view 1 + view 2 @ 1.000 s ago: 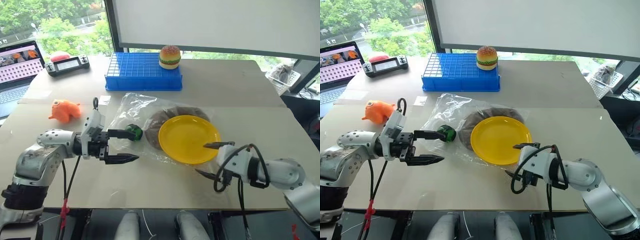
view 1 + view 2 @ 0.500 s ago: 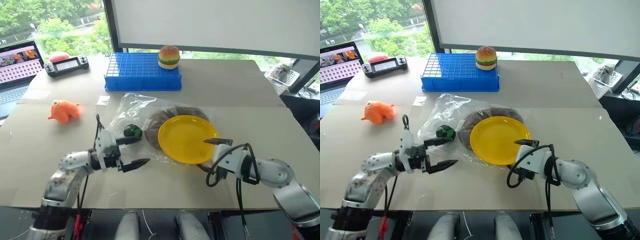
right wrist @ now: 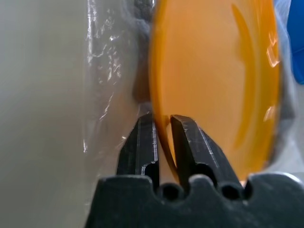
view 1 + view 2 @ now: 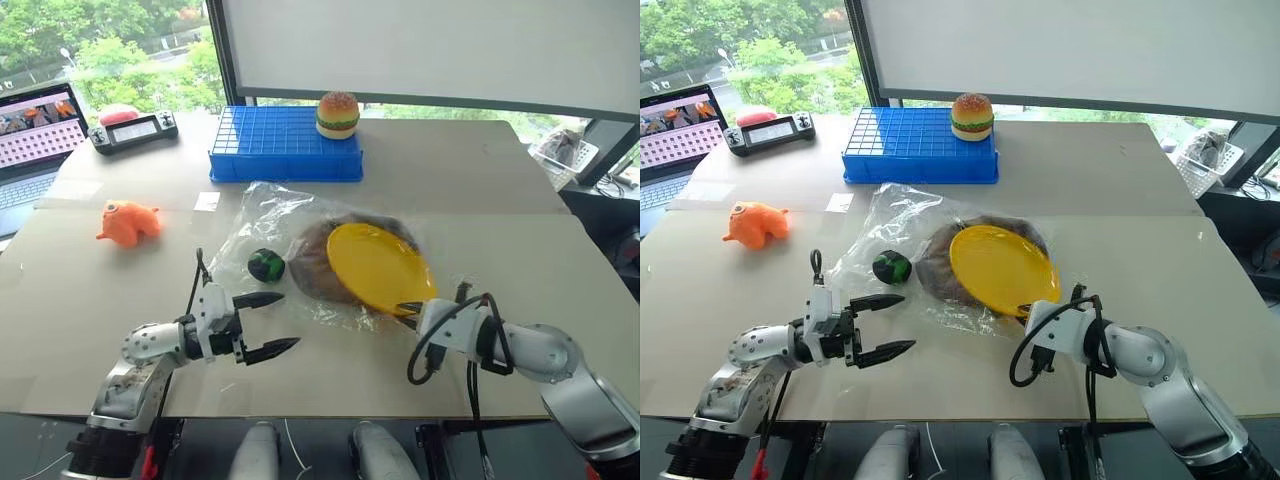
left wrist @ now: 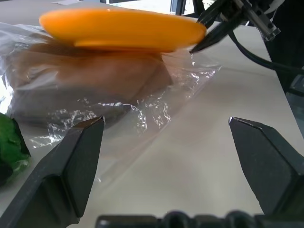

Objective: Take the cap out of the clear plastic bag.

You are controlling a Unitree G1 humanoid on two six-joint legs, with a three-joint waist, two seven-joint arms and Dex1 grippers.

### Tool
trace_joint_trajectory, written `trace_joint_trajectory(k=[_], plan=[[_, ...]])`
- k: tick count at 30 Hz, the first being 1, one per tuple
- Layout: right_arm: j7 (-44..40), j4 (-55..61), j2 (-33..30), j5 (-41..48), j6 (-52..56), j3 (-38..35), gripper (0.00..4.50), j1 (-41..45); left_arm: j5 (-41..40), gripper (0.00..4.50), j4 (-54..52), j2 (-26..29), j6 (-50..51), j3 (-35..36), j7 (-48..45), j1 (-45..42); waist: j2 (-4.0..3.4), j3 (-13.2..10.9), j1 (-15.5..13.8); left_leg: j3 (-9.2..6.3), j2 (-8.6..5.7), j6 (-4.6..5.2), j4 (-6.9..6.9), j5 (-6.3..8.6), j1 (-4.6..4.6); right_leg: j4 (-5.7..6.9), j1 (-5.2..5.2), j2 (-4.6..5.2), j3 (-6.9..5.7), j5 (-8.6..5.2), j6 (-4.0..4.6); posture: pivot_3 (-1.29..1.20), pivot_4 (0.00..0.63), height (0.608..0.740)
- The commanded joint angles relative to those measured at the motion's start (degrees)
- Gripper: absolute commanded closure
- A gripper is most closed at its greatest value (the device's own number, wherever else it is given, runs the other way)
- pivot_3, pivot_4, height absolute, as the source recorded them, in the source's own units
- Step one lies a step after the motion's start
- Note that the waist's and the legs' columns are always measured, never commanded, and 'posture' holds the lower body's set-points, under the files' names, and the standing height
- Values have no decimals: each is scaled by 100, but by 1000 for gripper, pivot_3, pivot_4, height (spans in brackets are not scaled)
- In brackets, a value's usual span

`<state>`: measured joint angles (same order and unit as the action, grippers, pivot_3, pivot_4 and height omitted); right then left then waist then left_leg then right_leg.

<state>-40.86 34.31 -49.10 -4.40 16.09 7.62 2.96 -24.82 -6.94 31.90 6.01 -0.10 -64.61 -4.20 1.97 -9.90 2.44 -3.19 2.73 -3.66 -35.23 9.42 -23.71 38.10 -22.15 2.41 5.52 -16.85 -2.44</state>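
The dark brown cap (image 4: 308, 262) lies inside the clear plastic bag (image 4: 262, 212) at the table's middle. A yellow plate (image 4: 378, 267) rests on top of the bag, tilted with its near edge lifted. My right gripper (image 4: 408, 308) is shut on that near rim, and the right wrist view shows its fingers (image 3: 140, 137) pinching the plate's (image 3: 218, 71) edge. My left gripper (image 4: 289, 320) hangs open and level just above the table, a little short of the bag's near-left corner. In the left wrist view the cap (image 5: 71, 80) sits under crinkled plastic beyond the open fingers.
A small green-and-black ball (image 4: 265, 264) sits at the bag's left side. An orange plush toy (image 4: 128, 220) lies to the left. At the back stand a blue crate (image 4: 285, 143), a toy burger (image 4: 339, 113), a controller (image 4: 135, 128) and a laptop (image 4: 35, 130).
My right gripper has shut on the plate's near rim and the plate has tipped up. My left gripper has sunk towards the table, still open.
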Motion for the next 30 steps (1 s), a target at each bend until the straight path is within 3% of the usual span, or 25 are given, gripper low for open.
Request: trace_joint_trajectory(k=[1,6,18,23,30], plan=[[-75,30,24,-64,-31,-8,4475,-51,3,0,-69,-41,-153,-49,-17,19,10,7,-2,-1,1,0,0,0,3,0,3,-1,-1,-10,-17,0,150,735],[-91,141,187,51,31,-78,4475,-29,0,0,-323,-37,-27,-130,127,28,11,8,-2,0,1,0,0,0,0,0,2,0,0,-12,-20,0,150,735],[435,-951,-92,-254,-559,-1493,4475,546,-20,0,-573,17,218,-194,302,15,10,7,-14,0,-1,0,1,0,-5,-1,-2,1,0,-8,-15,0,150,735],[1155,-3462,-867,-1709,-960,-912,4475,1200,-55,0,-679,48,324,-207,330,73,9,7,-1,6,-3,0,3,0,-3,-2,-3,4,3,8,13,0,150,735],[2038,-8110,-426,-2559,-1855,270,4475,3569,-78,0,-766,53,467,-267,413,34,-19,0,99,18,-3,1,13,0,7,-1,-8,4,16,11,24,0,150,735]])
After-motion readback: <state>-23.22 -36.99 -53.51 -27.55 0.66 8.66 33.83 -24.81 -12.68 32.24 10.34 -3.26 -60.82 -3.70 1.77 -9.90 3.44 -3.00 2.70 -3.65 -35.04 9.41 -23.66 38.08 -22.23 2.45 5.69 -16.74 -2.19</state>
